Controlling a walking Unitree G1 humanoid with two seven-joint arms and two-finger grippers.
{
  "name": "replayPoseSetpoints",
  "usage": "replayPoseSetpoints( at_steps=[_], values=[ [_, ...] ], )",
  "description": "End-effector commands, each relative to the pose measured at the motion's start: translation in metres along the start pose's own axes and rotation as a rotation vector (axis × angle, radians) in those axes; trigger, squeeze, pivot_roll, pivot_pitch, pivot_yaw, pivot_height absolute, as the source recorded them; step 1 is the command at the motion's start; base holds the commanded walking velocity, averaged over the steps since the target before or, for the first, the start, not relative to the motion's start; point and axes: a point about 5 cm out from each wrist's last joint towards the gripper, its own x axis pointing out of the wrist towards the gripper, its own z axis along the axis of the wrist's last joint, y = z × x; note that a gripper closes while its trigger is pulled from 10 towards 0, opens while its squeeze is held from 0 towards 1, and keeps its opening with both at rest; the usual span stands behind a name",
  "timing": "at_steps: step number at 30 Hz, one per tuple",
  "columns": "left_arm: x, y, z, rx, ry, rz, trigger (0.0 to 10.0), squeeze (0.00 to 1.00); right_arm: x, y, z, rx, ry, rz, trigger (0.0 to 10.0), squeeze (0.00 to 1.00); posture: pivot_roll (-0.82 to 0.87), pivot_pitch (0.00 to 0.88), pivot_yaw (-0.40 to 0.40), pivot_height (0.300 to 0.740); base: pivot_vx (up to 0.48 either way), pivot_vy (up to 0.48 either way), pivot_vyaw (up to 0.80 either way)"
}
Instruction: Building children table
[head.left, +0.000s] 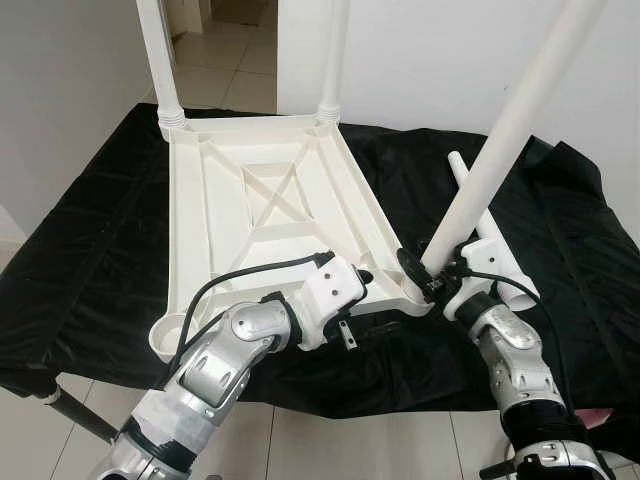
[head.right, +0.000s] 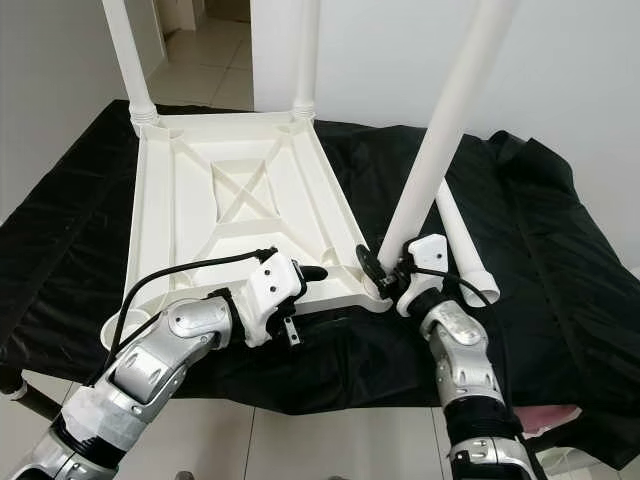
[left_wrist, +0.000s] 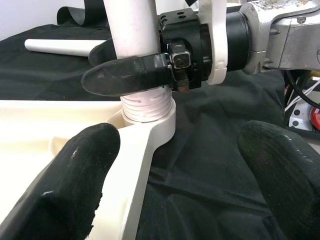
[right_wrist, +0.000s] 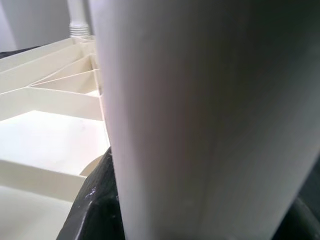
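Lying upside down on the black cloth, the white table is carrying two legs at its far corners. The right gripper is clenching a third leg at the near right corner socket, whose threads are showing in the left wrist view. The left gripper is hovering released just beside it, elbow bent. A spare leg is lying to the right.

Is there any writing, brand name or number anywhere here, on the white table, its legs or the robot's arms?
None can be read.
The upturned table top, the leg held in the right gripper, the spare leg on the black cloth and the left gripper carry no legible text.
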Motion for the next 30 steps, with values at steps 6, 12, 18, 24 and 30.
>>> replayPoseSetpoints(
  at_steps=[6, 12, 18, 24, 30],
  values=[
    [-0.001, -0.003, 0.000, -0.016, 0.003, -0.035, 10.0, 0.00, -0.002, 0.023, -0.012, 0.117, 0.074, -0.201, 10.0, 0.00, 0.01, 0.000, -0.077, 0.740, 0.000, 0.000, 0.00],
    [-0.005, 0.001, -0.001, -0.016, 0.009, -0.009, 10.0, 0.00, -0.007, 0.046, -0.019, 0.206, 0.104, -0.457, 10.0, 0.00, 0.03, 0.000, -0.080, 0.740, 0.000, 0.000, 0.00],
    [-0.006, 0.003, 0.000, -0.009, 0.011, -0.005, 10.0, 0.00, -0.004, 0.057, -0.018, 0.231, 0.104, -0.500, 10.0, 0.00, 0.04, 0.000, -0.080, 0.740, 0.000, 0.000, 0.00],
    [-0.006, 0.006, 0.001, -0.001, 0.013, -0.001, 10.0, 0.00, -0.004, 0.057, -0.017, 0.232, 0.113, -0.504, 10.0, 0.00, 0.03, 0.000, -0.084, 0.740, 0.000, 0.000, 0.00],
    [-0.006, 0.010, 0.002, 0.009, 0.012, 0.012, 10.0, 0.00, -0.005, 0.054, -0.017, 0.220, 0.128, -0.517, 10.0, 0.00, 0.03, 0.000, -0.086, 0.740, 0.000, 0.000, 0.00]
  ],
)
